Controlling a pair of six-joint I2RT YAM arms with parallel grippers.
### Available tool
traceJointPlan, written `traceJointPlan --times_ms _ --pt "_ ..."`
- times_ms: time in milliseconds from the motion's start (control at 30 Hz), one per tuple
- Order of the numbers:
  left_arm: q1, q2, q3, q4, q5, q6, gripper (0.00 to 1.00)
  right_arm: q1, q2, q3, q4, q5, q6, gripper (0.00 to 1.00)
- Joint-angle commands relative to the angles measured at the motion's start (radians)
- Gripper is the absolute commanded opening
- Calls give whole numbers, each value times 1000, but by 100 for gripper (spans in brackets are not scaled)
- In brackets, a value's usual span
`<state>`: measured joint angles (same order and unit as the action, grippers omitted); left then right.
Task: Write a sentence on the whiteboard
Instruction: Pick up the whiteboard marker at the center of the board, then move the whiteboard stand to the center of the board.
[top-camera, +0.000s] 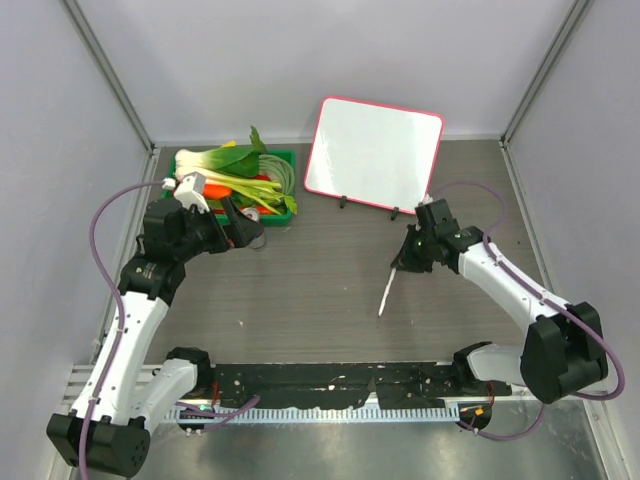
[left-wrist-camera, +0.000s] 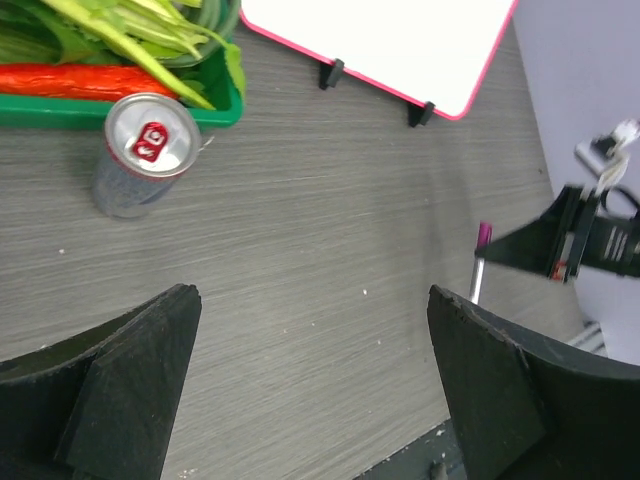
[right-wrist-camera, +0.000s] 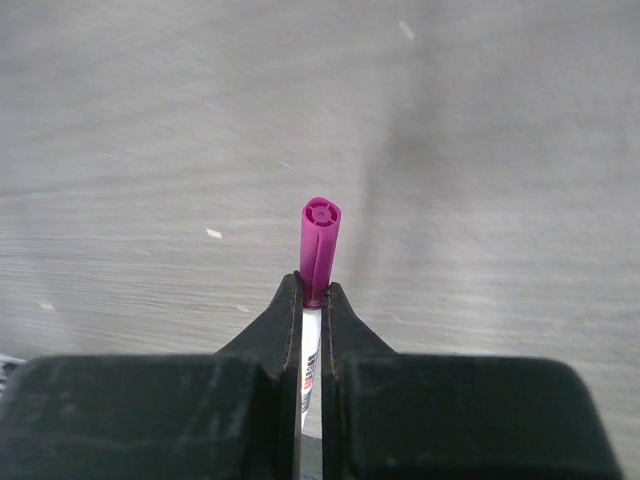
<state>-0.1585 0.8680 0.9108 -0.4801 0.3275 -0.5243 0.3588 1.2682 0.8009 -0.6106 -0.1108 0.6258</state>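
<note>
The whiteboard (top-camera: 372, 152), glossy white with a thin pink-red frame, leans on two black feet at the back of the table; its lower edge also shows in the left wrist view (left-wrist-camera: 400, 40). Its face looks blank, and the sentence is not in view. My right gripper (top-camera: 405, 258) (right-wrist-camera: 314, 290) is shut on a white marker (top-camera: 385, 295) just below its purple cap (right-wrist-camera: 320, 245), low over the table in front of the board. My left gripper (top-camera: 250, 232) (left-wrist-camera: 315, 300) stands wide open over bare table, holding nothing.
A green tray (top-camera: 285, 160) of leafy vegetables and a red pepper (left-wrist-camera: 80, 80) sits at the back left. A silver drink can (left-wrist-camera: 145, 150) stands just in front of it, near my left gripper. Grey walls close in the table's sides and back.
</note>
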Motion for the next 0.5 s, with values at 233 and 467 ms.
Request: traceJointPlan --times_ms 233,467 --pt "-229 202 171 116 174 14 100 6 -147 139 374 -277 67 1" --pt "-456 446 286 242 212 -14 91 5 -170 127 479 -369 137 1"
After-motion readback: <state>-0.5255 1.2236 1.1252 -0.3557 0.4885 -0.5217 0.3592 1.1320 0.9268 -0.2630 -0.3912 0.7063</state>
